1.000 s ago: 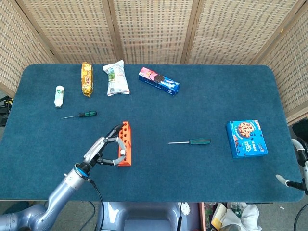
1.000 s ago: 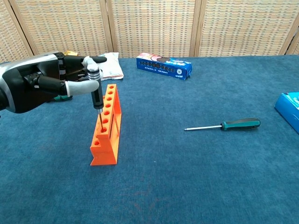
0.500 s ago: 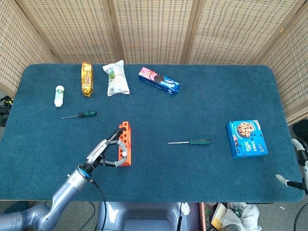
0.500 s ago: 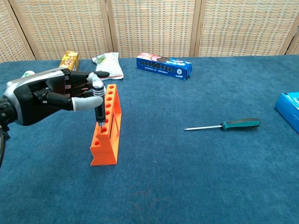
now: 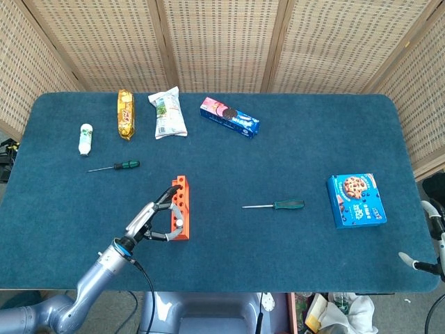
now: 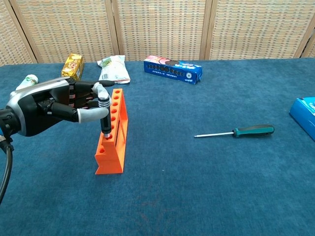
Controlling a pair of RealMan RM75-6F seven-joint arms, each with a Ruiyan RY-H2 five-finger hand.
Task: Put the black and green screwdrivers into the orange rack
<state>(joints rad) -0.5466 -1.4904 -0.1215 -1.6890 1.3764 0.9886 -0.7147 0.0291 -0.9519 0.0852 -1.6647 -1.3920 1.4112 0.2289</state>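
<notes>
Chest view: our left hand (image 6: 51, 105) pinches black screwdriver (image 6: 105, 114), upright, tip in hole near front of orange rack (image 6: 113, 135). Green screwdriver (image 6: 240, 132) lies on table (image 6: 206, 187), well right. Right hand's state: open, empty in head view.

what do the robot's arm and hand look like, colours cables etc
The left arm is a rounded silver-grey tube with a blue ring at the wrist and a black cable running alongside. The left robot hand has a glossy black palm and back with a silver-grey cover and black fingers, two with pale grey tips. Of the right robot hand only black and pale grey parts show at the frame edge.
</notes>
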